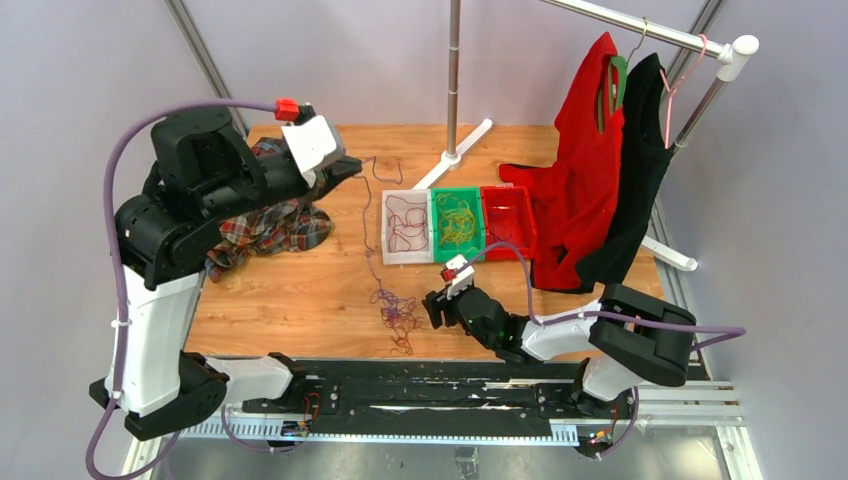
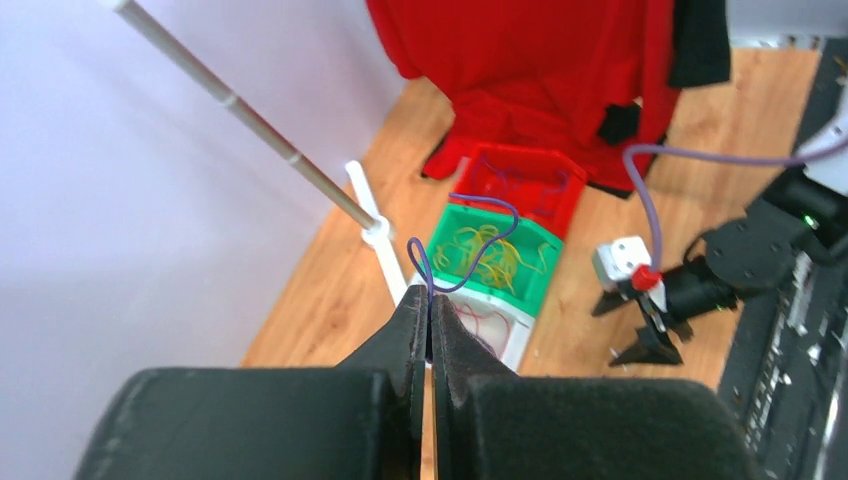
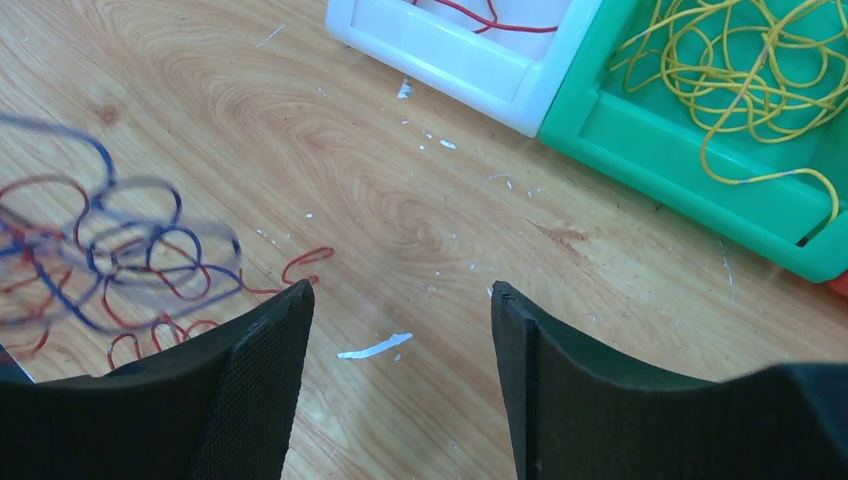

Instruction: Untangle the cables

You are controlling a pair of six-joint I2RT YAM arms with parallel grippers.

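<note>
Left gripper (image 2: 429, 298), centre frame, jaws pinching purple cable (image 2: 485, 198); right gripper (image 3: 400, 290), jaws spread over table (image 3: 420, 200); tangle (image 3: 120, 250) lower left.

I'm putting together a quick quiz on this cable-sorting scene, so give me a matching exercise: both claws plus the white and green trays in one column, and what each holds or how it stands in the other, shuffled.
1. left claw
2. right claw
3. white plastic tray
4. green plastic tray

A. holds tangled yellow wires
B. open above the bare wooden table
C. shut on a thin purple wire
D. holds a looped dark red wire

Pairs: 1-C, 2-B, 3-D, 4-A.
</note>
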